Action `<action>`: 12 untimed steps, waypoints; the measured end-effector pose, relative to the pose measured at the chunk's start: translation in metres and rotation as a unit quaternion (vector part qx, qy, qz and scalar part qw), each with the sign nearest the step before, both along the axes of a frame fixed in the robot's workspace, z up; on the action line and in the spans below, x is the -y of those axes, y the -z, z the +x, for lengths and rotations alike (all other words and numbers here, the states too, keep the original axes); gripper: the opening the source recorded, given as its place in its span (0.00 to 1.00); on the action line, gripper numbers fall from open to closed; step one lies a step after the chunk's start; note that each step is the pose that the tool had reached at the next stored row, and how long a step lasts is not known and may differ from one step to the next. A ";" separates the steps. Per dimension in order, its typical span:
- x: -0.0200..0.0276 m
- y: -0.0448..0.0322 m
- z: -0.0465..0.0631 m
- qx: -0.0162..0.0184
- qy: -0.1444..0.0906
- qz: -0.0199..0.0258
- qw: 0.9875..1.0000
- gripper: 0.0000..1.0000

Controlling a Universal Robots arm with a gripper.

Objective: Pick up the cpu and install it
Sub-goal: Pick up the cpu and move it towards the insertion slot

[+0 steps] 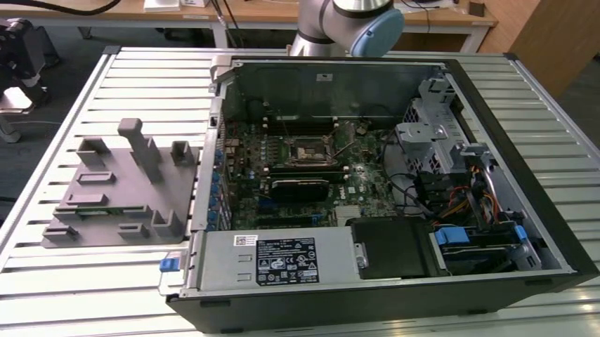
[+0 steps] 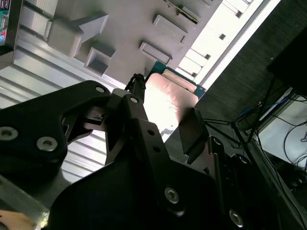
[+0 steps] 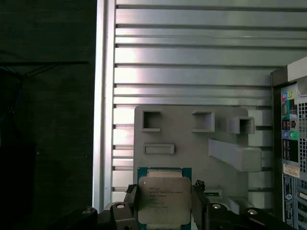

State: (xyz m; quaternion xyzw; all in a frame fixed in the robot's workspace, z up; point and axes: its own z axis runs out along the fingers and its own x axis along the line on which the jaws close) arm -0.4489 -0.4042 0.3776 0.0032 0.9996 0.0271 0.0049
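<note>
first wrist view: the gripper (image 3: pixel 164 203) is clamped on the cpu (image 3: pixel 164 196), with a black finger (image 3: pixel 130 203) against each of two opposite edges. the chip's pale metal top faces the camera, with a thin green rim around it. the cpu is held up apart from the grey fixture (image 3: pixel 192 158), which lies on the slatted table (image 3: pixel 192 62). in the second wrist view the cpu (image 2: pixel 168 98) is pinched between the fingers (image 2: pixel 139 115), its top glaring white. in the exterior view the fixture (image 1: pixel 103 189) lies at nine o'clock from the open computer case (image 1: pixel 375 298), on the exterior view's left. the black socket (image 1: pixel 305 151) sits on the motherboard (image 1: pixel 361 186), and the arm (image 1: pixel 347 24) rises at twelve o'clock of the case.
</note>
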 end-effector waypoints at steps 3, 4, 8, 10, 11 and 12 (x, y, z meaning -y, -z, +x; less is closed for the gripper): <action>-0.0002 -0.0024 0.000 0.000 0.000 0.000 1.000 0.53; -0.0003 -0.0026 0.000 0.000 0.000 0.000 1.000 0.53; -0.0003 -0.0027 0.002 0.000 0.000 0.000 1.000 0.53; -0.0004 -0.0027 0.003 0.000 0.000 0.000 1.000 0.53; -0.0004 -0.0027 0.004 0.000 0.000 0.000 1.000 0.53; -0.0005 -0.0027 0.005 0.000 0.000 0.000 1.000 0.53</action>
